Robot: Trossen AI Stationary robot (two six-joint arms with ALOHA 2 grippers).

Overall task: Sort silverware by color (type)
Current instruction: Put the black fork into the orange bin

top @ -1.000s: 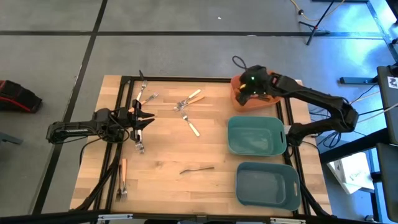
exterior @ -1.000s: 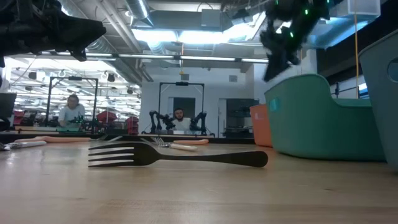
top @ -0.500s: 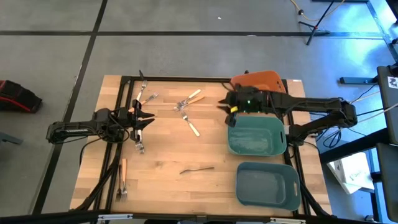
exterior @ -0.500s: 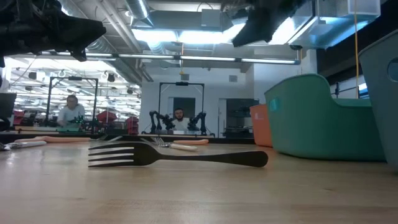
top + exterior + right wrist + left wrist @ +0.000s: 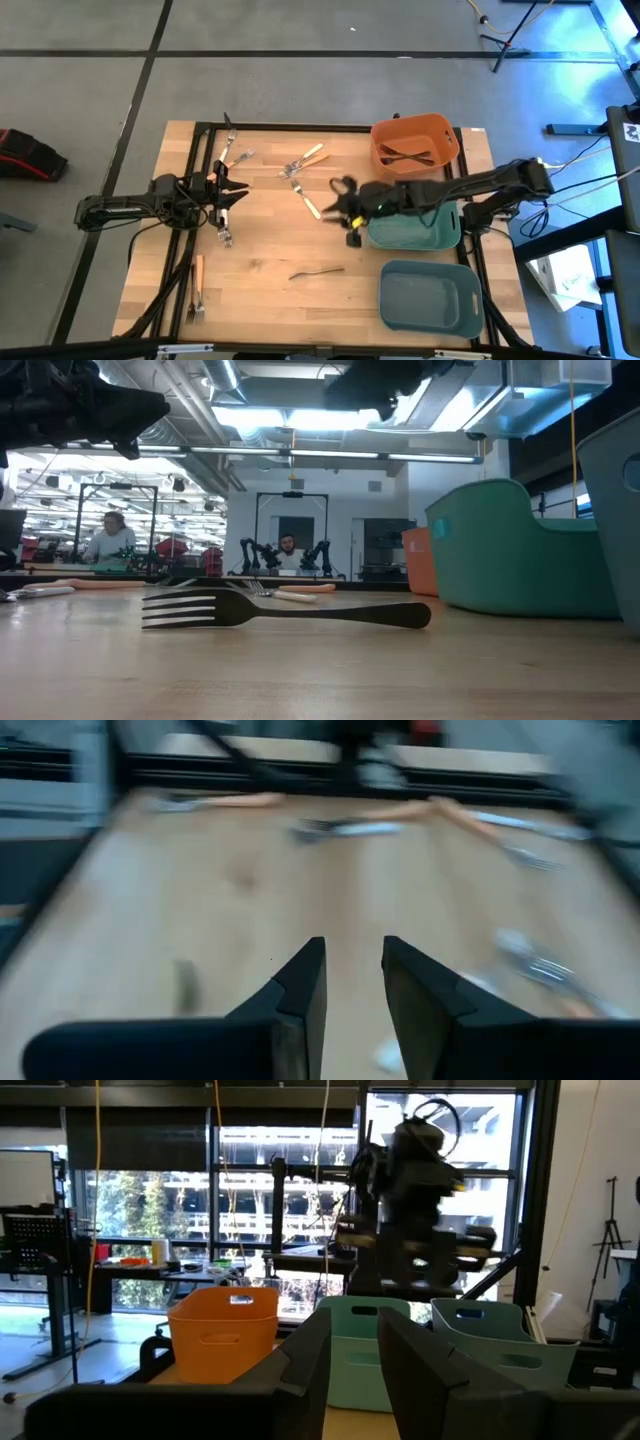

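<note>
High view: right gripper (image 5: 345, 212) hovered over the table's (image 5: 260, 290) middle, just beside the far teal bin's (image 5: 412, 225) left wall, fingers a narrow gap apart, nothing between them. Left gripper (image 5: 236, 192) sat toward the left edge, jaws also slightly parted, empty, silver forks (image 5: 225, 236) beside it. Two dark forks (image 5: 408, 154) lay in the orange bin (image 5: 381, 133) at the far right corner. One dark fork (image 5: 318, 271) lay near the front edge; tan-handled forks (image 5: 310, 205) lay scattered toward the far edge.
</note>
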